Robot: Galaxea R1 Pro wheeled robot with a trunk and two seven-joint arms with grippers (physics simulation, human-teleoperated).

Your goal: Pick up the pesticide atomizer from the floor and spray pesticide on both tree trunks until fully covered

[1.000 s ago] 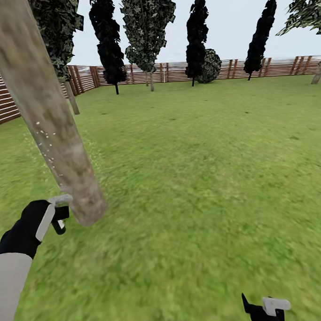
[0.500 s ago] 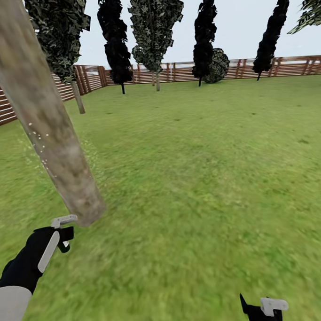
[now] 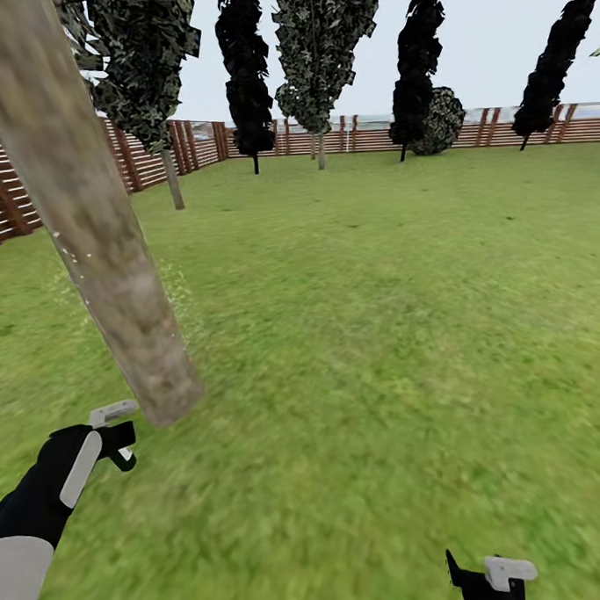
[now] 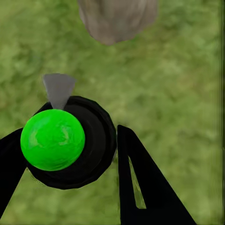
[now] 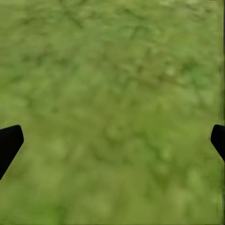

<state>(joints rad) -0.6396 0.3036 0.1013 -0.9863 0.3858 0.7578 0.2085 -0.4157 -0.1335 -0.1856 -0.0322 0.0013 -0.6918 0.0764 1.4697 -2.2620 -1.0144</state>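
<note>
The left gripper [image 4: 70, 154] pinches a black pesticide atomizer with a bright green round cap [image 4: 53, 139], its grey nozzle aimed at the base of the nearby thick, leaning, mottled grey-brown tree trunk [image 3: 85, 223], while the distant right gripper [image 5: 112, 140] hangs spread over grass.

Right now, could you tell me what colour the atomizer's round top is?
Bright green top, seen best in the left wrist view.

A broad green lawn [image 3: 381, 331] fills the lower and middle frame under a pale, overcast sky [image 3: 488, 35]. A reddish-brown slatted wooden fence [image 3: 327, 136] runs across the upper frame, fronted by dark cypress-like trees [image 3: 249, 74] and a round bush [image 3: 440, 121].
</note>
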